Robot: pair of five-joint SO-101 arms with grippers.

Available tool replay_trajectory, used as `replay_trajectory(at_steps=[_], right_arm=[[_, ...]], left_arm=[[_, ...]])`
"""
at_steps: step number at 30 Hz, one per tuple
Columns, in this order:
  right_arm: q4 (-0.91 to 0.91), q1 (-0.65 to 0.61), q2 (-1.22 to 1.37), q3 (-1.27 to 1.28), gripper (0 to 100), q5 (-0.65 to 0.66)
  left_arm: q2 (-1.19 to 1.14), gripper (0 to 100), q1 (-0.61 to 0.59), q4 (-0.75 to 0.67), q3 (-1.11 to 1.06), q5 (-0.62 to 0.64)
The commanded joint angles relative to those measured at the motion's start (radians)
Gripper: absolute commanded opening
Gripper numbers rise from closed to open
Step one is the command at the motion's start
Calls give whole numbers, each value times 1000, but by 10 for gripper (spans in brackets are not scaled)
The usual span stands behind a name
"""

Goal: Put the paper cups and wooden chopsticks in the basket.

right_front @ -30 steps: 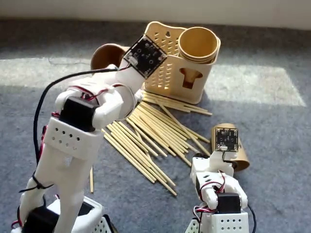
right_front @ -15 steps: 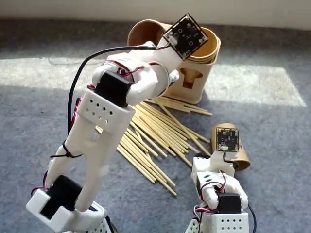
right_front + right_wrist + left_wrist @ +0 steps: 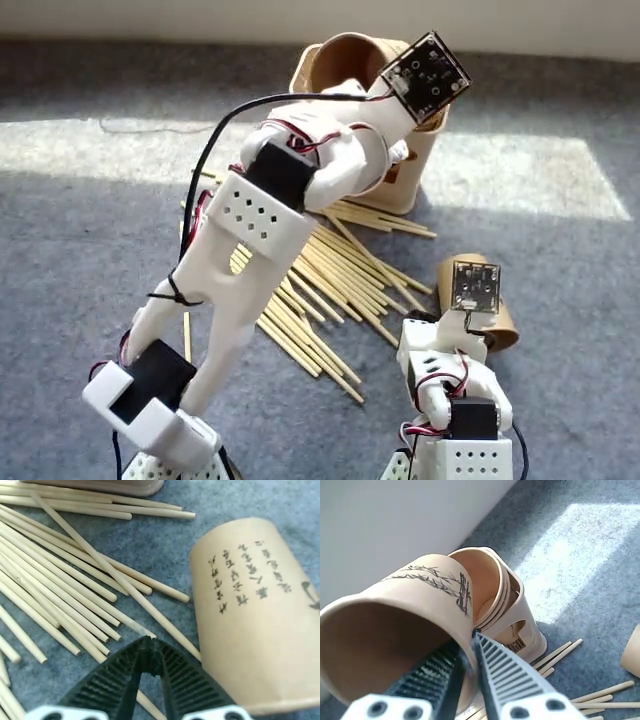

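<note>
My left gripper (image 3: 472, 633) is shut on the rim of a paper cup (image 3: 395, 630), held tilted in the air just above the cream basket (image 3: 524, 630). Stacked paper cups (image 3: 487, 577) sit inside the basket. In the high view the held cup (image 3: 345, 60) hangs over the basket (image 3: 415, 180), which the arm mostly hides. Many wooden chopsticks (image 3: 330, 275) lie fanned on the carpet in front of the basket. Another paper cup (image 3: 255, 610) lies on its side beside my right gripper (image 3: 149, 642), which is shut with nothing in it, low over the chopsticks (image 3: 75, 580).
Grey carpet (image 3: 560, 250) covers the floor, with a sunlit band across the back. A white wall (image 3: 395, 520) rises behind the basket. The lying cup (image 3: 495, 315) rests right of the chopstick pile, close to the right arm.
The left arm has swung rightward and up with the cup, from the basket's left side to above its opening. The right arm has barely moved.
</note>
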State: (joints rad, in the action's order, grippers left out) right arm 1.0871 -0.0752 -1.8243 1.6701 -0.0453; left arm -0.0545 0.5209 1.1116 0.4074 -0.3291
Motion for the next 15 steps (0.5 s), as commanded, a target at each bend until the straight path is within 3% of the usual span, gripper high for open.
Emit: replay_trajectory(at_steps=[1, 5, 10, 15], right_arm=[[-25, 8, -13, 139, 6, 5], [-27, 8, -13, 139, 6, 5], [-27, 8, -13, 139, 6, 5], [-27, 8, -13, 139, 6, 5]], left_arm=[[-5, 7, 18, -21, 54, 3], [-10, 19, 18, -21, 54, 2], [-10, 132, 8, -52, 53, 8], [-4, 132, 8, -101, 53, 11]])
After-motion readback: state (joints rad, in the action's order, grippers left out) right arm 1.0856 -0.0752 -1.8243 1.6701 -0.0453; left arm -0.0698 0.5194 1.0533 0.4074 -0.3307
